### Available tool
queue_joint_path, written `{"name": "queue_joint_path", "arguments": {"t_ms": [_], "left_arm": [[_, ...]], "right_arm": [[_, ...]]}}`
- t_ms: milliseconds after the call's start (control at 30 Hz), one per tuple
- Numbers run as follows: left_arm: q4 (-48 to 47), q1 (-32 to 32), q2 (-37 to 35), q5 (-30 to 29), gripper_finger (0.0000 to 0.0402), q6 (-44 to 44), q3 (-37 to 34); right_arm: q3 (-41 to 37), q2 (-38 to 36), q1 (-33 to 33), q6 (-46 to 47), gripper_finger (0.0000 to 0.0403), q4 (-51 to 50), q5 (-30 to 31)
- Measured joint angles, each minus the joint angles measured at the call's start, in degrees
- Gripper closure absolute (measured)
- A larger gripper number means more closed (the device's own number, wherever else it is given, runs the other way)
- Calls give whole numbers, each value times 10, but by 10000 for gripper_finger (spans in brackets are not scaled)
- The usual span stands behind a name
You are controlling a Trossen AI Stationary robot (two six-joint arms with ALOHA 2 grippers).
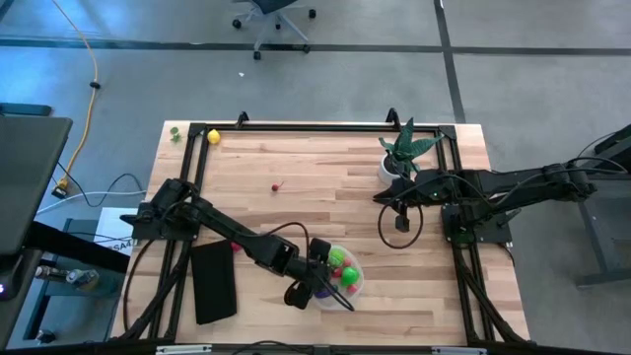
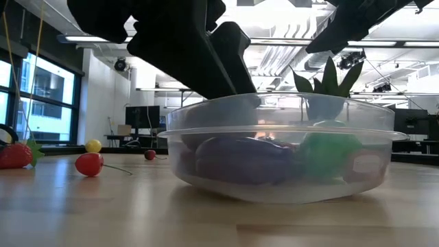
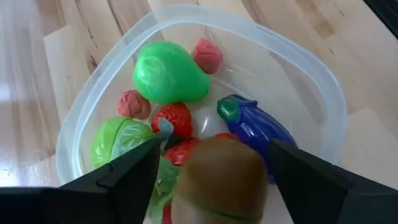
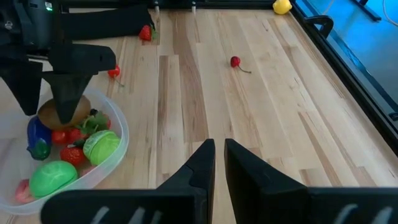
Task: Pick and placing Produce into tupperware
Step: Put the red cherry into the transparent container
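I have the left gripper poised over the clear, round, shallow plastic tupperware at the lower middle of the high view, its fingers spread wide on either side of a brown, rounded toy produce piece; I judge it is being let go so it drops among the pieces already inside. In the left wrist view the tub holds two bright green toy vegetables, a purple toy eggplant, red toy strawberries and small pinkish-red berries, crowded together, which is why the brown piece sits on top of them, not on the tub floor. I cannot tell whether the spread fingers touch it. Loose produce remains on the tabletop: a small red cherry with a stem near the middle, a yellow toy lemon at the upper left corner, a red strawberry and another cherry toward the left. The right gripper waits at the right of the high view, fingers closed on nothing, clear of the tub so the arms do not cross. A flat black rectangle lies just left of the tub.
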Motion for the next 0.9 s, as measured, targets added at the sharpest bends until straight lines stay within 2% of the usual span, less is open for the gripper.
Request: {"name": "queue_joint_path", "arguments": {"t_ms": [167, 300, 500, 633, 733, 900], "left_arm": [[-6, 0, -2, -18, 90, 6, 0], [-55, 8, -42, -47, 88, 14, 0], [-221, 54, -140, -100, 113, 1, 0], [-334, 118, -200, -97, 134, -27, -6], [-376, 177, -241, -81, 143, -25, -25], [-365, 293, -289, -14, 148, -1, -99]], "right_arm": [[0, 0, 0, 0, 377, 0, 0], [0, 0, 0, 0, 377, -1, 0], [0, 0, 0, 0, 377, -1, 0], [0, 0, 0, 0, 377, -3, 0], [-1, 0, 0, 0, 377, -5, 0], [-1, 2, 0, 0, 377, -8, 0]]}}
